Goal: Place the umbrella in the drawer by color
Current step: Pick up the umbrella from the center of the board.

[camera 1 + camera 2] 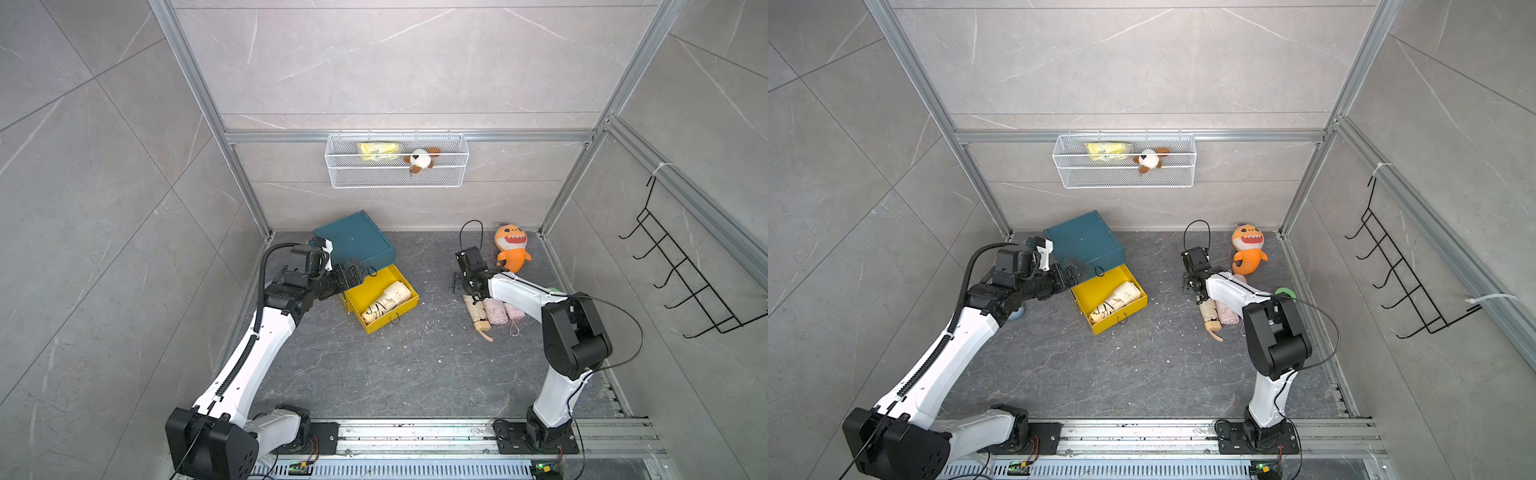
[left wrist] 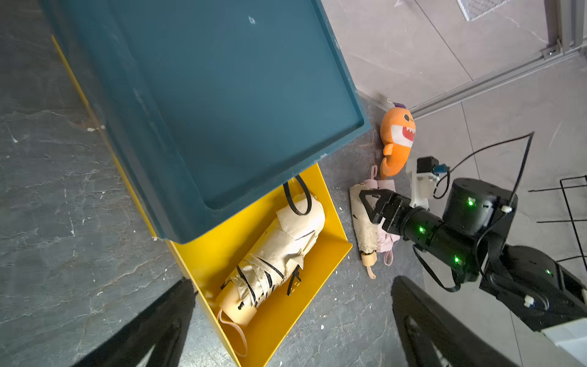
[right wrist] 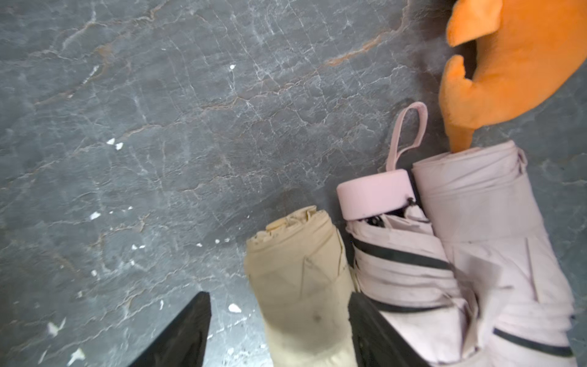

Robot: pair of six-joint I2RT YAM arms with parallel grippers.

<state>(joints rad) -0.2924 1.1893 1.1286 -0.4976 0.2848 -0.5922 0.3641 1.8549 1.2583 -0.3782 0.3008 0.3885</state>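
Around the beige umbrella (image 3: 301,286) on the floor (image 3: 158,127), the right hand (image 3: 278,297) gapes.

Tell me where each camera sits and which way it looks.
Both top views: high above the arms' bases, looking down on the floor; both arms show.
Left wrist: on the left arm, facing the drawer; open left gripper shows, right arm beyond.
Right wrist: on the right arm, looking down at the beige umbrella, which the right gripper straddles.
Shared: every view shows the shark.
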